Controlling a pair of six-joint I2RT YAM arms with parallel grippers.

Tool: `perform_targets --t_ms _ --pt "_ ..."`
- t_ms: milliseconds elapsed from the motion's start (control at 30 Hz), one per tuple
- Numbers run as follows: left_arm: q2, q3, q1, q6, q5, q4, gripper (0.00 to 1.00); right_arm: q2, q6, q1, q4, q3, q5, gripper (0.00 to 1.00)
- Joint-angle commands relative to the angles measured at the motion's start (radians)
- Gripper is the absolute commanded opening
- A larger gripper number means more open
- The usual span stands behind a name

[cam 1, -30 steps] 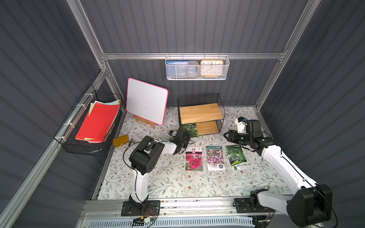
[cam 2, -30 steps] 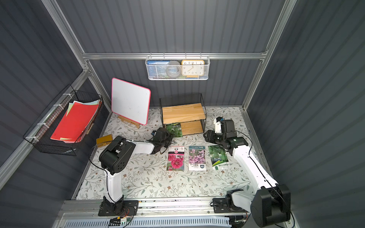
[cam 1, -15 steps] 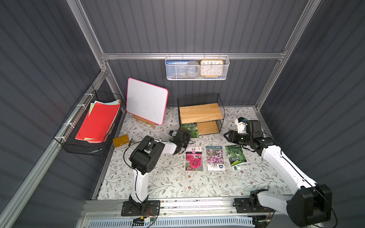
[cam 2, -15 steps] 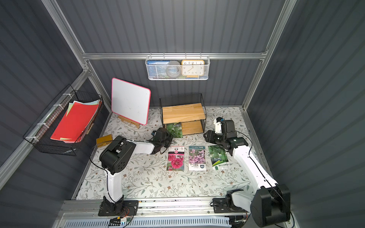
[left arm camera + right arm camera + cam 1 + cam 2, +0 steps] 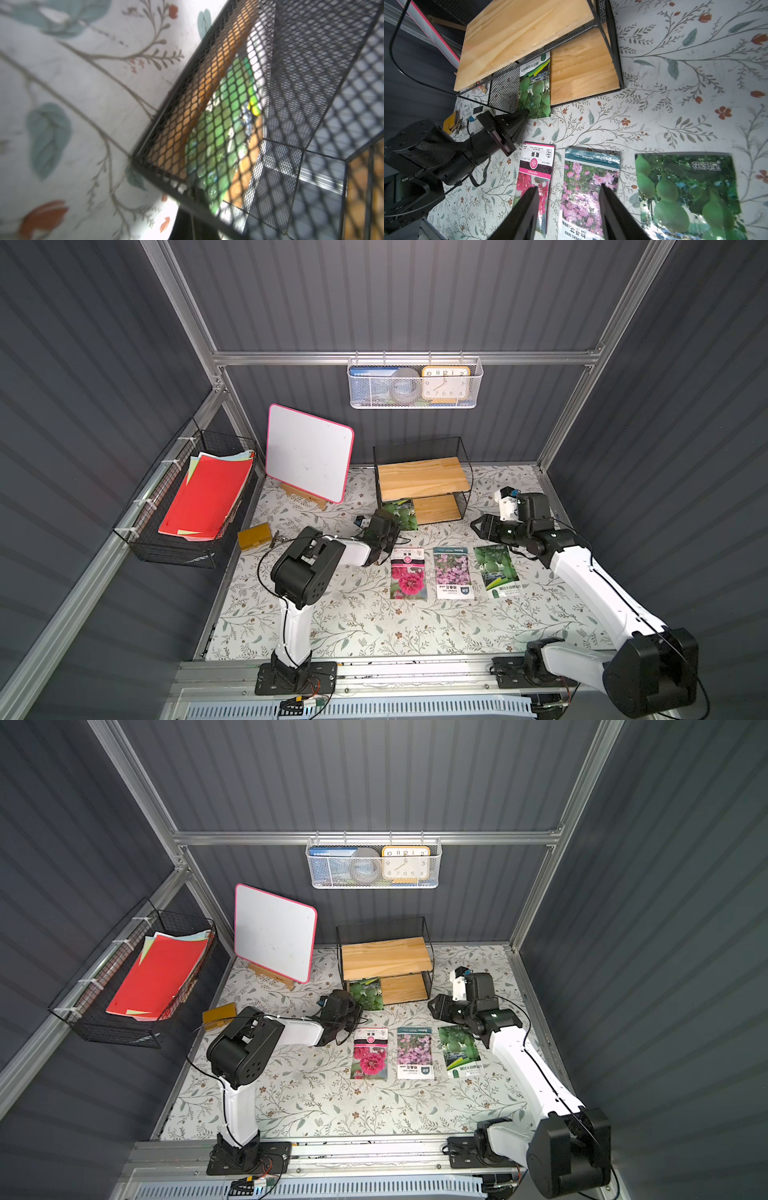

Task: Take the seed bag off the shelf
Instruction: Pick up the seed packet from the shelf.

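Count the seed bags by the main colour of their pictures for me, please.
Green: 2, the shelf bag and the green table bag
Red: 1, the red bag
Pink: 1, the pink bag
Total: 4

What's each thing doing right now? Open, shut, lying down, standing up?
Left gripper: shut on a corner of the seed bag.
Right gripper: open, empty.
Seed bag: on the shelf, lower board, one end poking out.
Shelf: upright, top board bare.
Three packets: flat on the mat, side by side.
Whiteboard: propped up, blank.
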Motion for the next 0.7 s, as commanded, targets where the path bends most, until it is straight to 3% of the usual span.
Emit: perform_targets --t_ms 0,433,667 --pt "-0.054 -0.031 -0.004 0.036 0.004 -0.03 0.0 -0.013 0.004 -0.004 0.007 -0.014 -0.012 0.53" --pt "-0.182 -0.156 -0.06 0.054 0.022 -0.004 0.0 -0.03 0.005 -0.005 0.009 -0.031 -0.004 0.53" --pt "-0.35 -0.23 -0.085 0.072 -0.039 -0.046 0.0 -0.041 0.005 -0.007 0.01 -0.039 0.002 0.53"
